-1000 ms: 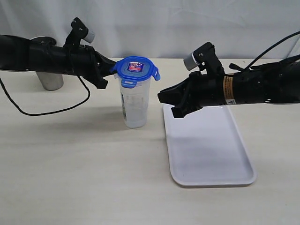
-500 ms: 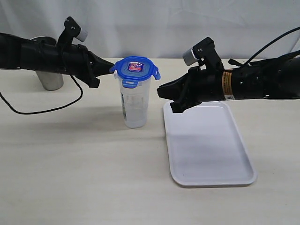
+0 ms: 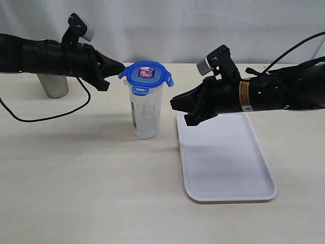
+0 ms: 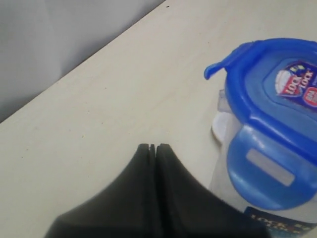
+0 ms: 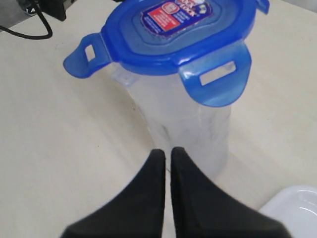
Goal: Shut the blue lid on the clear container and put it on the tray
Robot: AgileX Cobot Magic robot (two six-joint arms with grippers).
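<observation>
We see the blue lid [image 3: 146,74] seated on the clear container [image 3: 147,117] mid-frame, flaps splayed; left gripper [image 3: 121,67] and right gripper [image 3: 173,104] clenched empty; the tray [image 3: 223,162], lower right, awaits it.

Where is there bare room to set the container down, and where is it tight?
The tray is bare; its near half, out from under the right arm, is most open. The table in front of the clear container is bare. Crowded: the blue lid, between left claw and right claw.
</observation>
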